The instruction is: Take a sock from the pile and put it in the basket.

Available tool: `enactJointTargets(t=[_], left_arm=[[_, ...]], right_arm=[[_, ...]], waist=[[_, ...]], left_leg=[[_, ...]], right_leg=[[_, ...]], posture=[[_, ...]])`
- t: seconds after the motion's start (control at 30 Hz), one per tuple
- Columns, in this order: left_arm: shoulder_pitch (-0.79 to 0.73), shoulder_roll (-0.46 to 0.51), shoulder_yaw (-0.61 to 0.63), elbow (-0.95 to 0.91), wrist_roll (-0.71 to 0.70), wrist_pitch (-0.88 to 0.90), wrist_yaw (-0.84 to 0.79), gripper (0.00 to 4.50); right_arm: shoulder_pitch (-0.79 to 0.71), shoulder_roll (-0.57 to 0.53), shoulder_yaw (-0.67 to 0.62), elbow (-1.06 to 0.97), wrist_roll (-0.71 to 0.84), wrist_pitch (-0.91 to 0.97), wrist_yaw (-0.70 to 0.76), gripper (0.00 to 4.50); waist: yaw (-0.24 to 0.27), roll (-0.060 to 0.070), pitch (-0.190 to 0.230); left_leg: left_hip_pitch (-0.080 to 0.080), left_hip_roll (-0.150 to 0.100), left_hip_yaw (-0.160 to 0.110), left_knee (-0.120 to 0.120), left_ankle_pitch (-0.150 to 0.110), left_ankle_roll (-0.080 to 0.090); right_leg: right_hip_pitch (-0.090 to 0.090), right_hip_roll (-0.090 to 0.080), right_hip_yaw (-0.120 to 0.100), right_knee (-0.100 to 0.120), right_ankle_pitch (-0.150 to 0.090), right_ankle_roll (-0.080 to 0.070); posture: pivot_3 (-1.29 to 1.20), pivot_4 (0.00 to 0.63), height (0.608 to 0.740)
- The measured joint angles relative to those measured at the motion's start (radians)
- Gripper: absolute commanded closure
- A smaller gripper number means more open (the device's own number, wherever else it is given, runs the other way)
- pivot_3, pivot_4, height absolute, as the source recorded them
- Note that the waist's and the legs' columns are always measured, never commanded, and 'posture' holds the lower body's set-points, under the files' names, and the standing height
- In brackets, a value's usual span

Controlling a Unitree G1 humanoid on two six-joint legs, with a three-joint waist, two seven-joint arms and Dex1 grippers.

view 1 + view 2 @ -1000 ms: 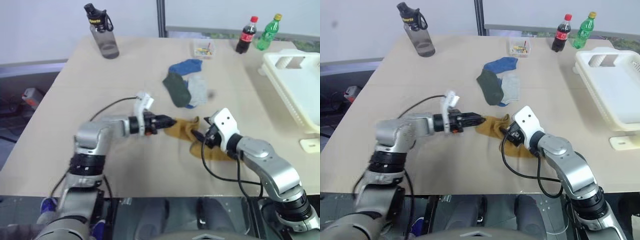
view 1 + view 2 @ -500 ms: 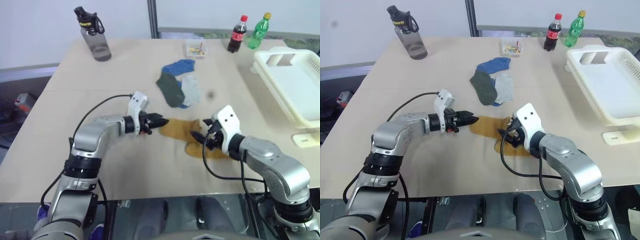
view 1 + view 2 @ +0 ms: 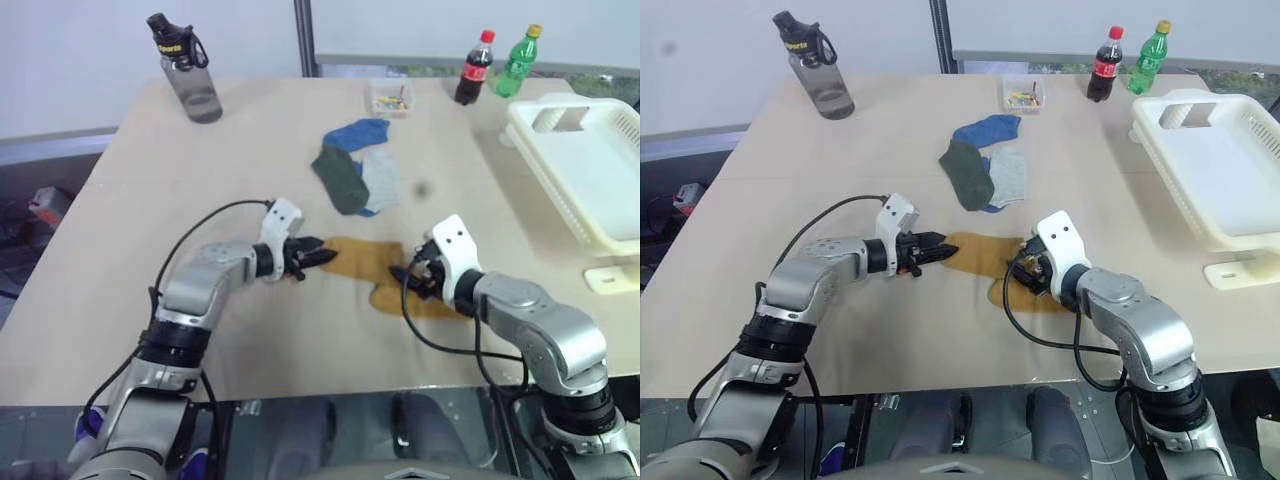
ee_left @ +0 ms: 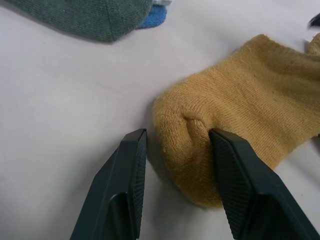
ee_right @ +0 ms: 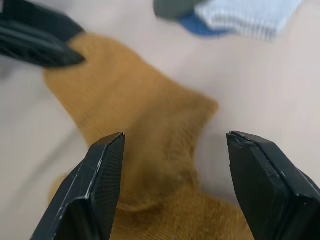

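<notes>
At the desk's far left corner we see a dark water bottle (image 3: 185,68) standing, clear of the work. Moving right along the near middle of the desk, our left claw (image 3: 318,252) lies low, its jaws parted around the toe end of a mustard sock (image 3: 365,262), one finger (image 4: 122,185) on the bare desk, the other (image 4: 235,185) against the fabric; we judge it not yet closed on the sock. The rest of the pile (image 3: 360,170), blue, dark green and pale grey socks, sits further back near the desk's middle. Just right of the mustard sock our right claw (image 3: 408,275) hovers with jaws wide, straddling the sock's other end and holding nothing. The basket (image 3: 585,170) waits on the desk's right edge, with two soda bottles (image 3: 495,65) at the far edge. We are at the grasping step; next both claws must pinch the sock firmly at opposite ends and stretch it out flat along the desk
</notes>
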Motion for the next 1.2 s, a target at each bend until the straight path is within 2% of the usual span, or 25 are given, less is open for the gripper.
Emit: enactJointTargets(t=[0.03,0.07,0.13,0.17,0.2,0.33,0.53,0.67,0.77,0.9,1.2], left_arm=[[0.000,-0.002,0.000,0.002,0.000,-0.003,0.000,2.35],[0.000,-0.004,0.000,0.005,0.002,-0.006,0.002,2.89],[0.000,-0.007,0.004,0.011,0.003,-0.012,0.004,3.49],[0.002,-0.011,0.006,0.016,0.003,-0.015,0.004,4.06],[0.003,-0.012,0.007,0.018,0.003,-0.015,0.003,4.34],[0.010,-0.036,0.046,0.018,-0.038,0.029,0.002,4.44],[-0.042,-0.038,0.176,-0.066,-0.277,0.323,-0.021,4.44],[-0.094,-0.046,0.182,-0.188,-0.389,0.494,-0.007,4.44],[-0.088,-0.099,0.144,-0.236,-0.412,0.559,0.047,4.44],[-0.068,-0.186,0.113,-0.292,-0.421,0.610,0.145,4.44],[0.015,-0.174,0.010,-0.369,-0.395,0.620,0.213,4.44]], right_arm=[[0.000,0.004,0.001,0.014,-0.005,-0.004,-0.002,2.39],[0.000,0.005,0.001,0.026,-0.008,-0.011,-0.002,2.83],[0.001,0.005,0.001,0.032,-0.014,-0.024,-0.002,3.66],[0.001,0.005,0.001,0.033,-0.014,-0.030,-0.001,4.19],[0.001,0.005,0.001,0.033,-0.014,-0.032,0.000,4.45],[0.001,0.003,-0.006,0.031,-0.009,-0.040,0.007,4.49],[0.003,-0.026,-0.155,-0.096,0.094,0.021,0.049,4.49],[0.121,-0.175,-0.287,-0.276,0.191,0.095,0.120,4.49],[0.241,-0.246,-0.362,-0.336,0.213,0.111,0.148,4.49],[0.346,-0.284,-0.404,-0.382,0.213,0.097,0.152,4.49],[0.381,-0.297,-0.383,-0.372,0.152,-0.002,0.110,4.49]], waist=[[0.000,0.000,0.000],[0.000,0.000,0.000],[0.000,0.000,0.000],[0.000,0.000,0.000],[0.000,0.000,0.000],[-0.001,0.000,0.000],[0.001,0.000,0.000],[0.003,0.000,0.000],[0.002,0.000,0.000],[-0.004,0.000,0.000],[0.001,0.001,0.000]], left_leg=[[0.000,0.000,0.000,0.000,0.000,0.000],[0.000,0.000,0.000,0.000,0.000,0.000],[0.000,0.000,0.000,0.000,0.000,0.000],[0.000,0.000,0.000,0.000,0.000,0.000],[0.000,0.000,0.000,0.000,0.000,0.000],[0.000,0.000,0.000,0.000,0.000,0.000],[-0.002,0.000,-0.002,0.000,0.000,0.000],[-0.002,0.000,-0.002,0.000,0.000,0.000],[-0.002,-0.001,-0.001,0.000,0.000,0.001],[0.000,0.001,0.001,0.000,0.000,0.001],[0.000,0.002,0.001,0.001,0.000,0.000]], right_leg=[[0.000,0.000,0.000,0.000,0.000,0.000],[0.000,0.000,0.000,0.000,0.000,0.000],[0.000,0.000,0.000,0.000,0.000,0.000],[0.000,0.000,0.000,0.000,0.000,0.000],[0.000,0.000,0.000,0.000,0.000,0.000],[0.000,0.000,0.000,0.000,0.000,0.000],[-0.001,0.000,-0.002,-0.001,0.000,0.000],[0.001,-0.001,-0.002,-0.003,0.000,0.001],[0.001,-0.002,-0.002,-0.003,-0.001,0.001],[0.001,0.001,0.001,-0.001,-0.001,0.001],[0.001,0.002,0.002,-0.002,-0.001,0.001]], posture=[[0.00,0.150,0.740],[0.00,0.150,0.740],[0.00,0.150,0.740],[0.00,0.150,0.740],[0.00,0.150,0.740],[0.00,0.150,0.740],[0.00,0.150,0.740],[0.00,0.150,0.740],[0.00,0.150,0.740],[0.00,0.150,0.740],[0.00,0.150,0.740]])
